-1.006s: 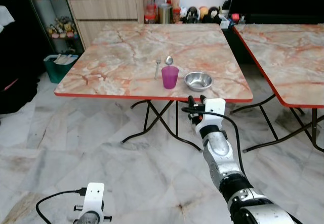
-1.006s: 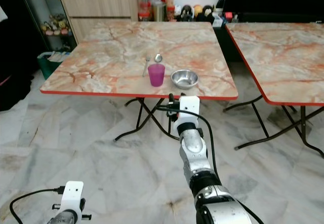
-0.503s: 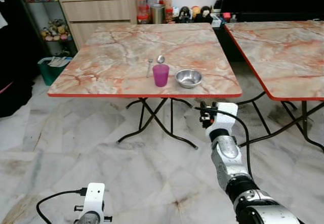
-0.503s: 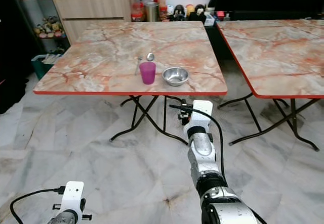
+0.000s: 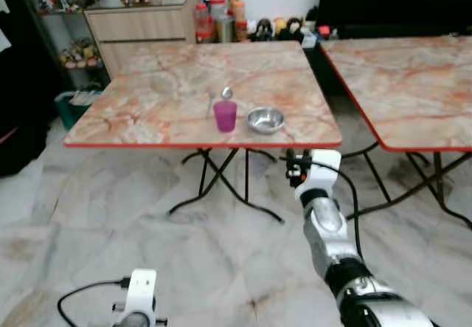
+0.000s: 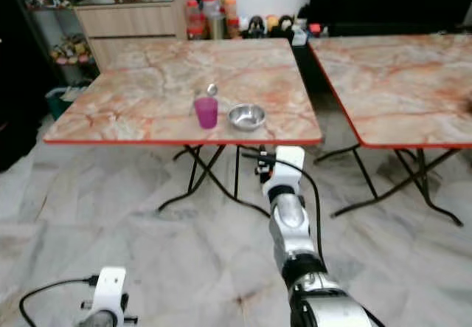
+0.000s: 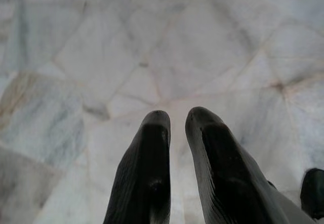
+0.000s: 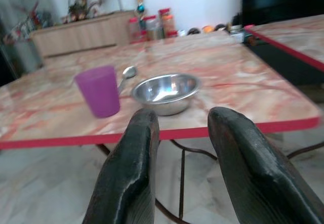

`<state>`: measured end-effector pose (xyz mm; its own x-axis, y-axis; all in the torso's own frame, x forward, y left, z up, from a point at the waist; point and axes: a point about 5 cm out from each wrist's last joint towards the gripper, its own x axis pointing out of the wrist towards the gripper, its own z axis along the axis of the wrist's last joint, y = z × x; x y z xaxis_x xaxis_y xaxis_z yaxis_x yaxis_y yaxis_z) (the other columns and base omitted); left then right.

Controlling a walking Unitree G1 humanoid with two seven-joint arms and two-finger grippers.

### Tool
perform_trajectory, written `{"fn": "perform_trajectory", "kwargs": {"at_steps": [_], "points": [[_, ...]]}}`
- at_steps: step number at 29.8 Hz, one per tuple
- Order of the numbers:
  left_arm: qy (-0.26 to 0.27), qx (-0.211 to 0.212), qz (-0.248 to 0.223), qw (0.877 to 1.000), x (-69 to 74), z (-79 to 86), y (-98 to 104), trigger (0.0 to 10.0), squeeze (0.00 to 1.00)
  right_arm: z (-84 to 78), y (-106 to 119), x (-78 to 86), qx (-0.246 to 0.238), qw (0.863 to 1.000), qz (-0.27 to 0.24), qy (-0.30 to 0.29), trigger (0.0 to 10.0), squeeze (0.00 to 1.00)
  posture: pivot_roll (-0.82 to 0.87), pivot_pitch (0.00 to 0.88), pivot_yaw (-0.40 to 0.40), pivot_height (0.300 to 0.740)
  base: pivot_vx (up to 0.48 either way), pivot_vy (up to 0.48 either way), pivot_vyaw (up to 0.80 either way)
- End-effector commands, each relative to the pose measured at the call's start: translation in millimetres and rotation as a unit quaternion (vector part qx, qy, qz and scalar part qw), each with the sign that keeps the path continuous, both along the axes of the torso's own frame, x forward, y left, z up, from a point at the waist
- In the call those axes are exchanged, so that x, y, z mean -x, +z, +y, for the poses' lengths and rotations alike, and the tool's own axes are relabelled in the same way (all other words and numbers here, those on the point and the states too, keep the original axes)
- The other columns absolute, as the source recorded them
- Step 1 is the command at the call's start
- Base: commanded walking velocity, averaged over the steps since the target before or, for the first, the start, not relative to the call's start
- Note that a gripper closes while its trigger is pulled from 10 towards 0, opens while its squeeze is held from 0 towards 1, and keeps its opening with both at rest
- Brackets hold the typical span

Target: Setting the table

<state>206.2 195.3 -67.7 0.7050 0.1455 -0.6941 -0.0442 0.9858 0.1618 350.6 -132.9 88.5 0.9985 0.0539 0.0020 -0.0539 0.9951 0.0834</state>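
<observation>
Your purple plastic cup [image 5: 225,115] stands upright near the front edge of the square marble-look table with the red rim [image 5: 147,98]. Just beside it, on the robot's right, sits the round shiny metal bowl [image 5: 265,119]. Right behind the cup lie a small silver spoon [image 5: 226,93] and a thin silver fork [image 5: 209,104], side by side.

Your right gripper [image 8: 179,120] is held up in front of the table, a little above its edge, not touching anything. Its two black fingers [image 8: 136,153] are apart, with nothing between them, and they point at the bowl.

Your left gripper [image 7: 177,120] hangs low over the pale marble floor [image 5: 110,216]. Its fingers are a little apart and hold nothing.

A second table of the same kind [image 5: 398,83] stands to the right.
</observation>
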Motion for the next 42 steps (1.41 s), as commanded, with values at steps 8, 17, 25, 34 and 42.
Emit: {"fn": "perform_trajectory", "kwargs": {"at_steps": [8,17,25,34,42], "points": [[0.000,-0.006,-0.002,1.000,-2.5,3.6,1.9,10.0,0.00,14.3,4.9,-0.3,0.024,0.999,-0.018,0.036,10.0,0.00,0.09,0.000,0.022,0.740,0.311,0.000,0.35],[0.000,-0.006,-0.001,1.000,-2.1,2.8,1.5,10.0,0.00,15.9,4.6,-0.9,0.012,0.999,-0.012,0.035,10.0,0.00,0.09,0.000,0.012,0.740,0.308,0.000,0.00],[-0.003,-0.005,0.001,1.000,-1.0,2.3,0.8,10.0,0.00,17.7,4.6,-0.6,-0.002,0.999,-0.012,0.035,10.0,0.00,0.08,0.000,0.014,0.740,0.310,0.000,0.00],[0.000,-0.003,-0.006,1.000,-3.5,1.7,2.3,10.0,0.00,14.6,-2.7,3.9,0.016,0.999,-0.006,0.036,10.0,0.00,0.09,0.000,0.005,0.740,0.069,0.000,0.00],[0.003,-0.003,-0.001,1.000,1.1,1.6,-0.2,10.0,0.00,-14.0,-41.3,30.0,0.079,0.995,0.053,0.033,10.0,0.00,0.08,0.000,0.004,0.740,0.000,0.000,0.00]]}}
